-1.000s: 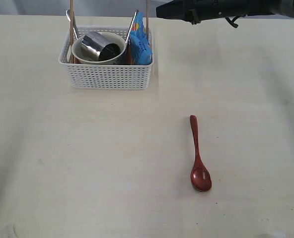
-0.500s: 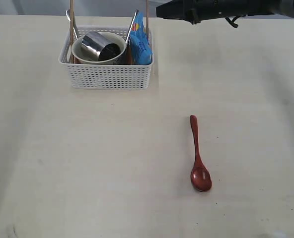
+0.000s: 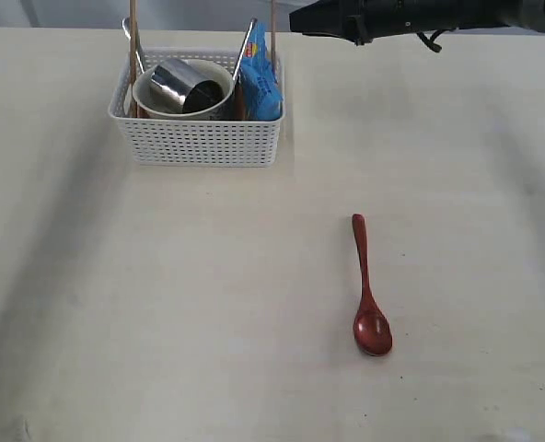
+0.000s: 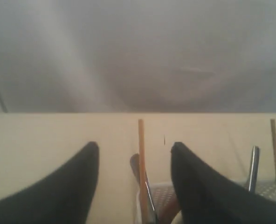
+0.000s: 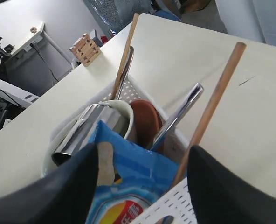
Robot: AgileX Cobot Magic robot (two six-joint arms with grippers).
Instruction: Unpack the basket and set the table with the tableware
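The right gripper [image 5: 140,156] hangs with its dark fingers spread wide and nothing between them. The left gripper [image 4: 132,147] likewise shows its two fingers well apart, gripping nothing. Beneath both spreads the table [image 3: 162,322], pale beige, matte and plain. The basket [image 3: 199,143], white plastic with gridded sides, stands on it just under and ahead of the right gripper's tips; in the exterior view that gripper hovers just beside the basket's far right corner. From the left gripper, one corner of the basket shows below and beyond the fingers. Inside the basket, a cream bowl [image 3: 148,94] fills the end farthest from the right gripper, and a reddish-brown plate [image 5: 145,121] stands on edge next to it. A blue bag [image 5: 128,182] stands at the end nearest the right gripper, right below its open fingers. A shiny steel cup [image 3: 185,85] lies tipped on its side in the bowl. A dark red spoon [image 3: 368,295] lies alone on the table, well apart from both grippers, its handle end nearer the right one. Two chopsticks [image 3: 133,37] stand upright at opposite ends of the basket, one seen between and beyond the left gripper's fingers. Two steel handles [image 5: 180,116] lean out beside them.
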